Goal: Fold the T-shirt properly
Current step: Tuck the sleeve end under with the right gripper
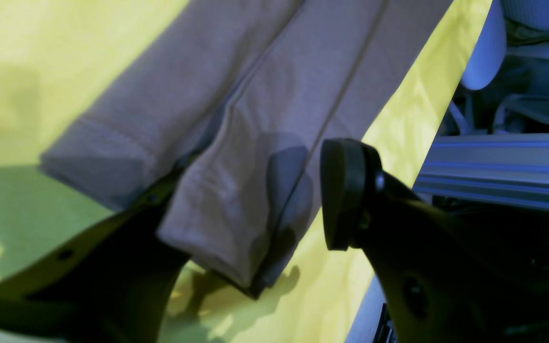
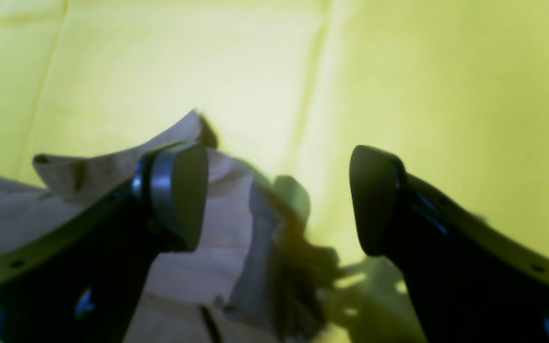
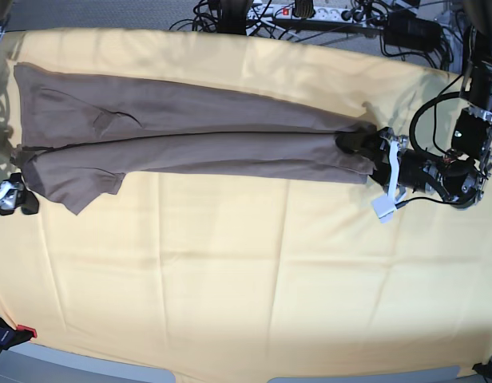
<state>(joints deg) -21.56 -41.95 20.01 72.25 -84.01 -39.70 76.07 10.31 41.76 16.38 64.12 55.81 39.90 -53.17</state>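
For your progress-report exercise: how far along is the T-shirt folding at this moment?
Done: the T-shirt lies as a long narrow band on the yellow cloth, its sides folded in lengthwise. In hand: nothing is gripped; the left gripper is open around the band's end, and the right gripper is open beside the other end. Left: folding the band across its length into a compact stack.

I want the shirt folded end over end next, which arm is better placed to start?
Probably the left: its open jaws straddle the T-shirt hem. The right gripper sits just off the sleeve corner.
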